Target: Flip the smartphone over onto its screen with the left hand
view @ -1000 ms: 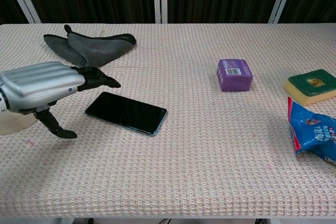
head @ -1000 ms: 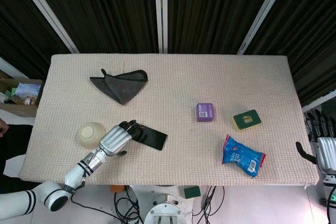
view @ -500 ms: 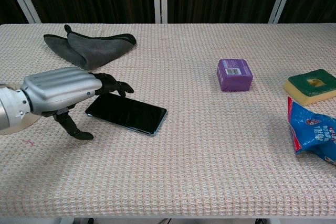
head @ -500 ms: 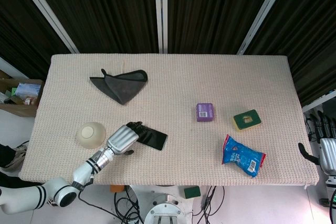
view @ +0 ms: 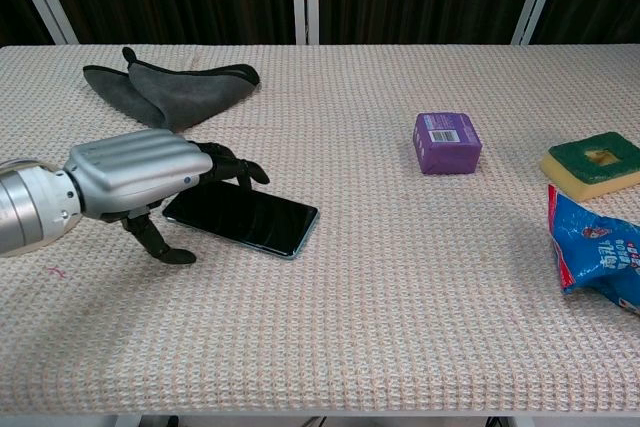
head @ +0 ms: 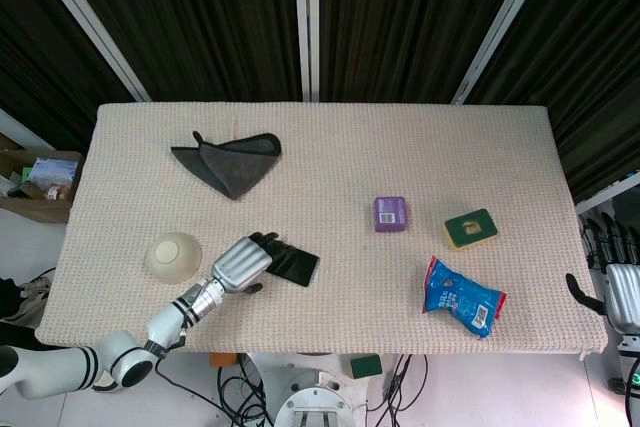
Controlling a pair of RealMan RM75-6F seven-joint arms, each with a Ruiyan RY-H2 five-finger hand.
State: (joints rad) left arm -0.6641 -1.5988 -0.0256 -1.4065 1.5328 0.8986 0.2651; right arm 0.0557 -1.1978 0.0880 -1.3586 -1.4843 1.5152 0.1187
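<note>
Since the earlier frames the left hand [view: 140,175] has slid further right across the table, so its dark fingers [view: 236,167] now reach over the near-left end of the smartphone [view: 245,216], where before they hung just short of it. The hand lies palm down, fingers spread and stretched forward, thumb angled down to the woven tablecloth [view: 400,327] beside the phone's left edge; it grips nothing, and whether the fingertips actually touch the glass cannot be told. The smartphone lies flat, dark screen up, in the lower left of the head view [head: 293,265], just right of the hand [head: 243,264].

A cream bowl [head: 173,256] sits near the hand's left. A grey folded cloth [view: 168,87] lies in the upper left. A purple box [view: 447,142] stands right of centre, with a green-and-yellow sponge [view: 593,162] and a blue snack packet [view: 598,252] at the right edge.

The right hand [head: 618,282] hangs off the table's right end, fingers extended upward and empty.
</note>
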